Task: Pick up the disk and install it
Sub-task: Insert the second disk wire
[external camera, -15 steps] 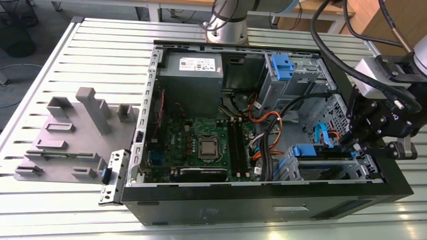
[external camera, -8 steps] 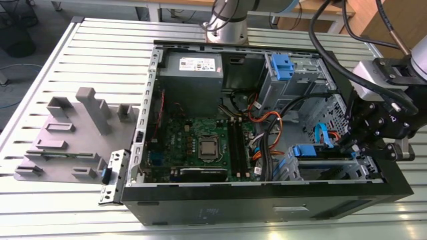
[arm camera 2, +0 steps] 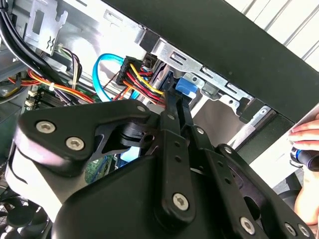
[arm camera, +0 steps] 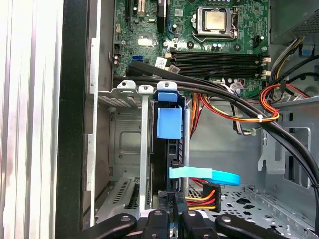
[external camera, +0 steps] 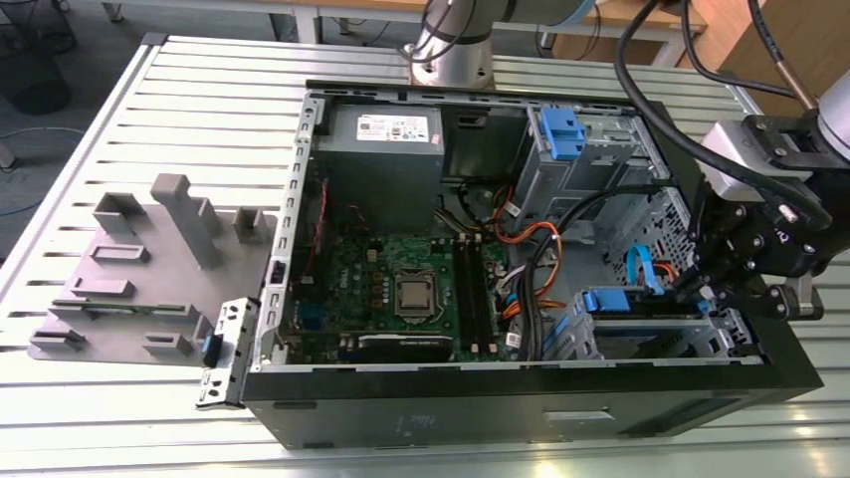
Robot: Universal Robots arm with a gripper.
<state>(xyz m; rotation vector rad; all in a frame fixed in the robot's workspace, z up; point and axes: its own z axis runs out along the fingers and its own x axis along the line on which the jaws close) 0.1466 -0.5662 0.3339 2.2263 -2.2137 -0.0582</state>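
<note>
The disk (arm camera: 169, 149) stands on edge in the lower drive bay (arm camera: 124, 144) of the open computer case (external camera: 531, 408). Its blue carrier tab (arm camera: 168, 122) faces the motherboard, and the same blue tab (external camera: 608, 301) appears at the case's front corner in the exterior view. My gripper (external camera: 683, 291) reaches into the case from the exterior view's right. In both wrist views its black fingers (arm camera 2: 172, 119) lie close together along the disk's rear edge, shut on each other. The gripper (arm camera: 174, 217) sits just behind the power and blue data cables.
A grey power supply (external camera: 382, 134) and an upright bay with a blue tab (external camera: 560, 134) stand at the case's far end. The motherboard (external camera: 398, 284) and thick cable bundles (arm camera: 234, 107) lie beside the bay. A grey fixture plate (external camera: 133, 279) rests on the table. A person's hand (arm camera 2: 306, 144) is nearby.
</note>
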